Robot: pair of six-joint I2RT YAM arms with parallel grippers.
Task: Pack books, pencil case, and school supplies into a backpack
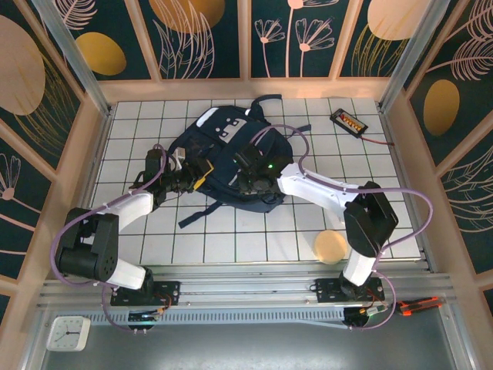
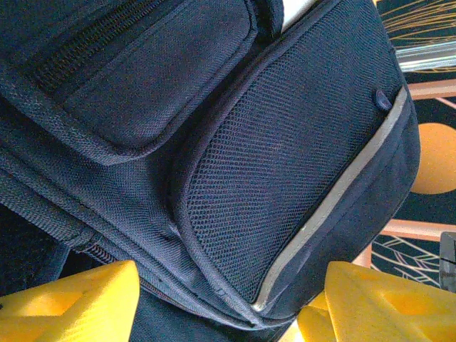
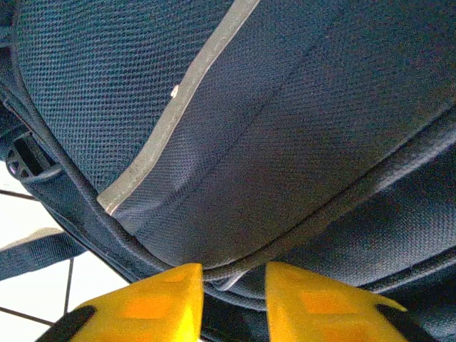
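Note:
The navy backpack (image 1: 231, 158) lies flat in the middle of the tiled table, its grab handle pointing to the far side. My left gripper (image 1: 192, 179) is at its left edge. In the left wrist view this gripper (image 2: 224, 310) stands open, its yellow fingers (image 2: 78, 303) wide apart on either side of the backpack's mesh-pocket corner (image 2: 285, 178). My right gripper (image 1: 250, 181) is over the backpack's near part. Its jaws (image 3: 234, 288) are part open over a piped seam of the backpack (image 3: 235, 267). The books, pencil case and school supplies are out of view.
A black device with orange buttons (image 1: 348, 121) lies at the far right with its red cable. A round tan disc (image 1: 331, 247) sits at the near right by the right arm's base. Wooden walls edge the table. A loose strap (image 1: 196, 216) trails toward the front.

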